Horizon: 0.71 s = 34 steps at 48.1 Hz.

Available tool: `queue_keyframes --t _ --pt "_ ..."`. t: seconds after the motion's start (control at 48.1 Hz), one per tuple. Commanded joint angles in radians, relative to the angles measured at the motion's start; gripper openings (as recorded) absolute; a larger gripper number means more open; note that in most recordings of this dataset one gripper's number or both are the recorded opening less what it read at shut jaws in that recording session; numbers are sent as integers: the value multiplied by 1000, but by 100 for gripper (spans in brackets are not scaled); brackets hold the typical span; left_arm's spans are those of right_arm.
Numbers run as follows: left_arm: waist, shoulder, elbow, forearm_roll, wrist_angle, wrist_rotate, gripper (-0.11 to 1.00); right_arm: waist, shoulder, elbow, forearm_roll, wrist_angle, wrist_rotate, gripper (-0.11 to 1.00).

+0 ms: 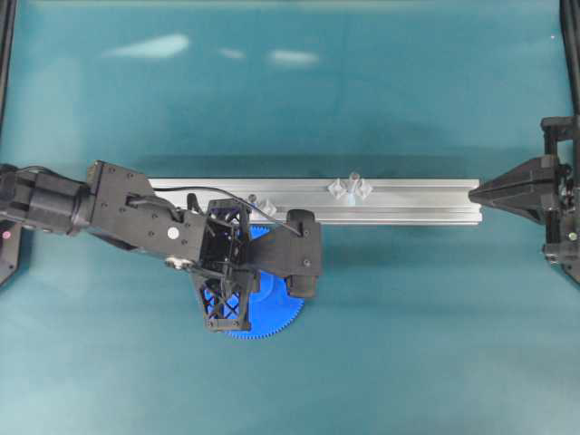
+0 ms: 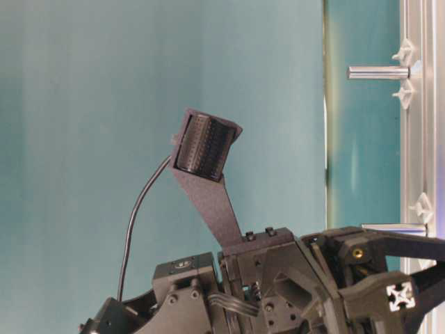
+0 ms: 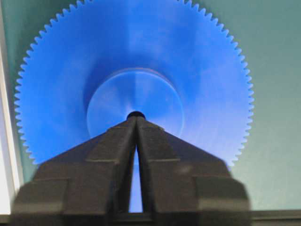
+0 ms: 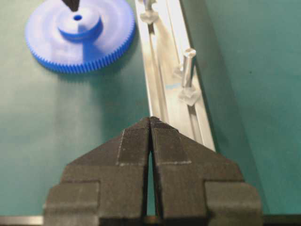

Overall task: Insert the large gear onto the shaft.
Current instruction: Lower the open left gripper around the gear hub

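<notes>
My left gripper (image 3: 136, 120) hovers over big bright-blue toothed plastic gear (image 1: 276, 317), jaws closed, tips together just above raised centre hub's small hole, gripping nothing. Gear lies flat on teal table mat (image 1: 408, 344), just beside long silver aluminium rail (image 1: 417, 201). Short silvery upright shaft (image 4: 188, 68) stands on rail between two clear faceted mounts, well apart from gear. My right gripper (image 4: 150, 123) closed, empty, at rail's end.
</notes>
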<state>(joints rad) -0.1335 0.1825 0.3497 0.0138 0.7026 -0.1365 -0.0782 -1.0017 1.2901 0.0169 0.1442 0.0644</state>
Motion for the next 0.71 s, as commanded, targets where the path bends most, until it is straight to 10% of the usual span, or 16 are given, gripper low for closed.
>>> queue_keyframes --t 0.0,0.333,0.686 --pt "-5 -12 -17 3 -8 5 13 -2 6 -9 2 -6 8 3" --pt "-5 -11 2 3 -49 25 91 -2 6 -9 2 -6 8 3" --pt "-6 -5 0 3 -51 25 94 -2 6 -9 2 -5 8 3"
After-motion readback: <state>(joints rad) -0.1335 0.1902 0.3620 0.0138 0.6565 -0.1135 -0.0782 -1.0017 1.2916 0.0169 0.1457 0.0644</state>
